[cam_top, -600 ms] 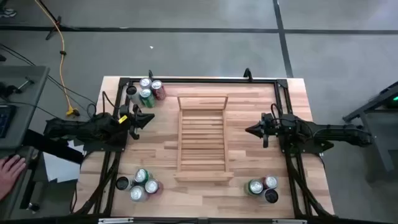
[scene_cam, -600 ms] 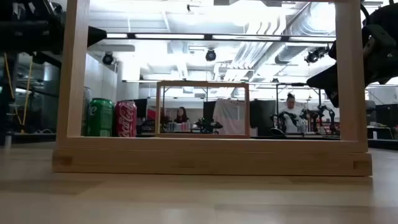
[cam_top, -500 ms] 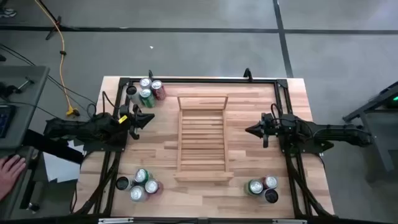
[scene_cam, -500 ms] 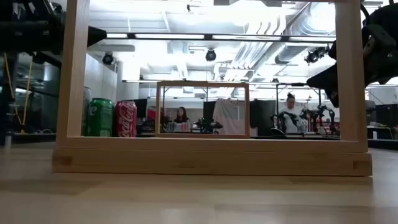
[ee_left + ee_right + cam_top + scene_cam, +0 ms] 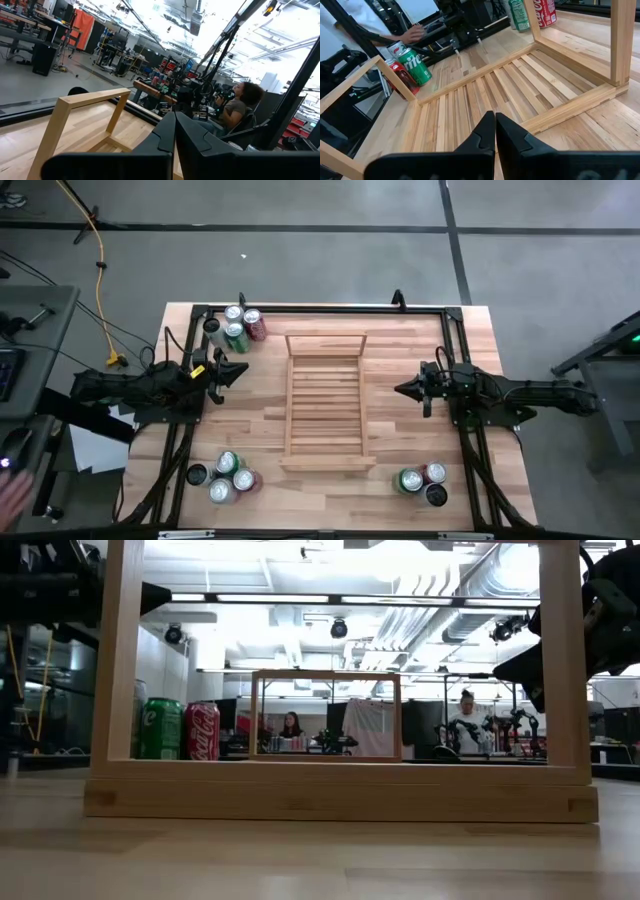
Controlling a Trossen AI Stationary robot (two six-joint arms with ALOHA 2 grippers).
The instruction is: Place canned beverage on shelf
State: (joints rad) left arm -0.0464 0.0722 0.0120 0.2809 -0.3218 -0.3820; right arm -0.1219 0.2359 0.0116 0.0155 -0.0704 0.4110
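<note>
While both arms wait, can clusters point(image 5: 233, 327) surround the shelf point(image 5: 324, 402).

The high view looks straight down on the whole table point(image 5: 400, 430), with the shelf point(image 5: 324, 402) midway between the left gripper point(image 5: 238, 370) and the right gripper point(image 5: 403, 390). The low view sits at tabletop height close against the shelf point(image 5: 340, 790), facing level through its frame into the room. Each wrist view looks past its own closed fingers toward the shelf point(image 5: 485, 95), a part shared with all views.
</note>
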